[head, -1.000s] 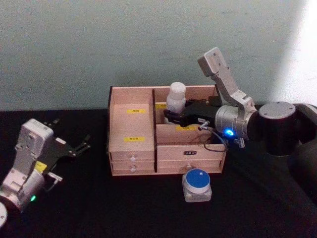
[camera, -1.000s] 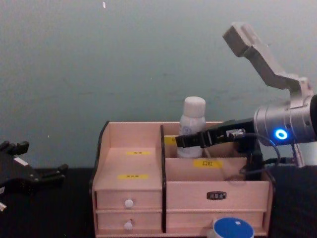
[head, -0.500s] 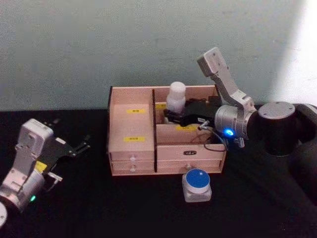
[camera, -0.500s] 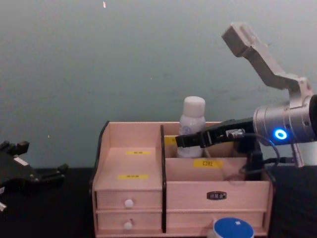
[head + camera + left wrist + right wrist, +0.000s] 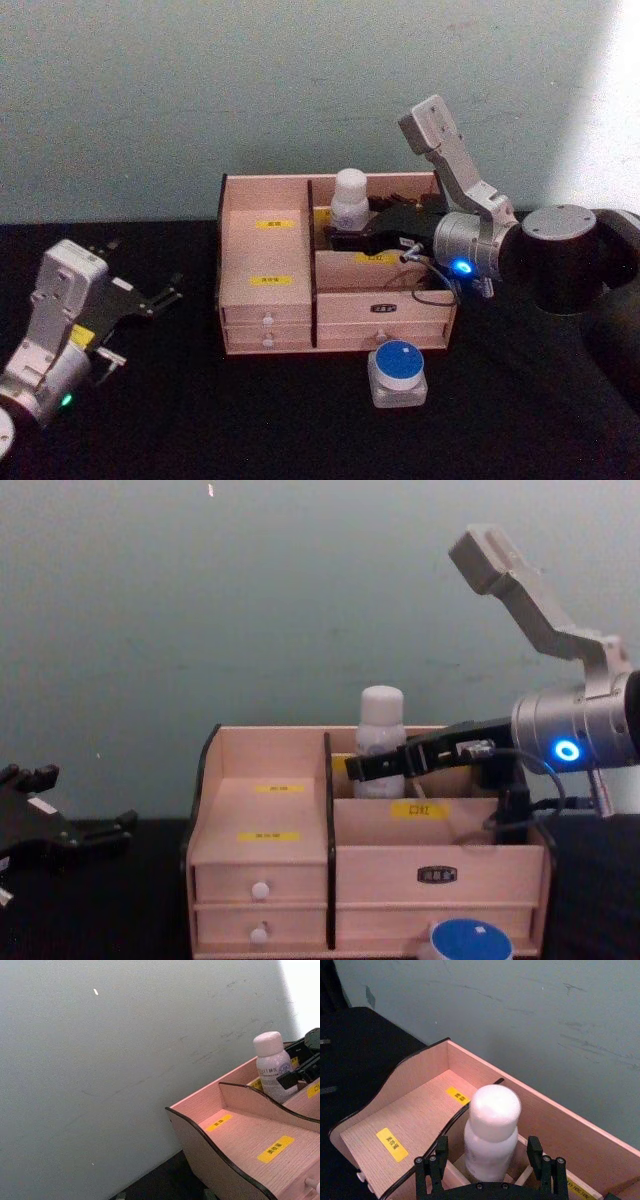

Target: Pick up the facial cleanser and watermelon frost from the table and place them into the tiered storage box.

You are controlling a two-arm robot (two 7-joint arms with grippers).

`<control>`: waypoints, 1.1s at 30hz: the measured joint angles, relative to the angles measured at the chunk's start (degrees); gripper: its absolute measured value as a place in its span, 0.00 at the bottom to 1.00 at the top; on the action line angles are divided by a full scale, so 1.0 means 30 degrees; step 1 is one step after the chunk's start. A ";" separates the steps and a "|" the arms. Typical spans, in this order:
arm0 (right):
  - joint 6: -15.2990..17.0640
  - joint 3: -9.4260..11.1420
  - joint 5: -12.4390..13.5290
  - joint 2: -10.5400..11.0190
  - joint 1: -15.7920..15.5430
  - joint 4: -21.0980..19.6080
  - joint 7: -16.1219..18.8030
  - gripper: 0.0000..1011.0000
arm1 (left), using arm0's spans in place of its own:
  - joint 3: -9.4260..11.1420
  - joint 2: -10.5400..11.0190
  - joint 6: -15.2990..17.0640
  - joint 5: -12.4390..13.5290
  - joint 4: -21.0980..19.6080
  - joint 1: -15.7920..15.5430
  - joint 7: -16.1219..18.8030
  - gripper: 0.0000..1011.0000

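Position check, 4 views. Right gripper (image 5: 345, 238) (image 5: 365, 768) (image 5: 488, 1145) reaches in from the right, over the pale wooden stepped storage box with dark side edges (image 5: 262, 195) (image 5: 270, 760) (image 5: 415, 1110) (image 5: 240, 1135), which stands on the black table (image 5: 250, 420). Its 2 black fingers (image 5: 441, 1152) flank a white round-capped plastic bottle (image 5: 349, 200) (image 5: 381, 720) (image 5: 492, 1130) (image 5: 271, 1062). In the right wrist view a strip of wood shows between each finger and the bottle, so the gripper reads as parted around the bottle, not clamped on it. Bottle is upright in the rear upper compartment of the box's right section, just right of the dark central divider; its cap rises above the back wall's top edge. Yellow labels (image 5: 274, 224) sit on the steps, and small white-knobbed drawers (image 5: 268, 318) line the base. Square clear jar with a round blue lid (image 5: 398, 372) (image 5: 472, 942) stands on the table just in front of the box's right lower drawer, apart from both grippers. Left gripper (image 5: 142, 268) (image 5: 80, 805) hangs well to the left of the box, its fingers spread, holding nothing.
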 joint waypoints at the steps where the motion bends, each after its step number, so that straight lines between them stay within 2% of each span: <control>1: 0.0004 0.0001 0.0004 0.0002 0.0000 0.0000 -0.0001 0.99 | 0.0001 0.0000 0.0000 0.0001 0.0000 0.0000 0.0001 0.99; 13: 0.0024 0.0001 0.0025 0.0011 0.0000 0.0000 0.0000 0.99 | 0.0001 0.0000 -0.0001 0.0001 0.0000 0.0000 0.0000 0.99; 17: 0.0066 0.0158 0.0091 0.0188 -0.0287 -0.0556 0.0048 0.99 | 0.0001 -0.0001 0.0000 0.0000 0.0000 0.0000 -0.0001 0.99; 23: 0.0457 0.0642 0.0430 0.0989 -0.1303 -0.2641 0.0166 0.99 | 0.0001 0.0000 0.0000 0.0001 -0.0001 0.0000 0.0000 0.99; 24: 0.0457 0.0642 0.0430 0.0989 -0.1303 -0.2641 0.0166 0.99 | 0.0000 0.0001 0.0000 0.0001 -0.0001 0.0000 -0.0001 0.99; 29: 0.0801 0.0966 0.0864 0.1998 -0.2370 -0.4585 0.0391 0.99 | 0.0000 0.0000 0.0000 0.0001 0.0000 -0.0001 -0.0001 0.99; 32: 0.0824 0.1044 0.1131 0.2996 -0.3267 -0.5945 0.0780 0.99 | 0.0000 -0.0001 0.0000 0.0001 0.0000 0.0000 0.0000 0.99; 33: 0.0824 0.1044 0.1131 0.2996 -0.3267 -0.5945 0.0780 0.99 | 0.0000 0.0000 -0.0001 0.0001 0.0000 0.0000 0.0000 0.99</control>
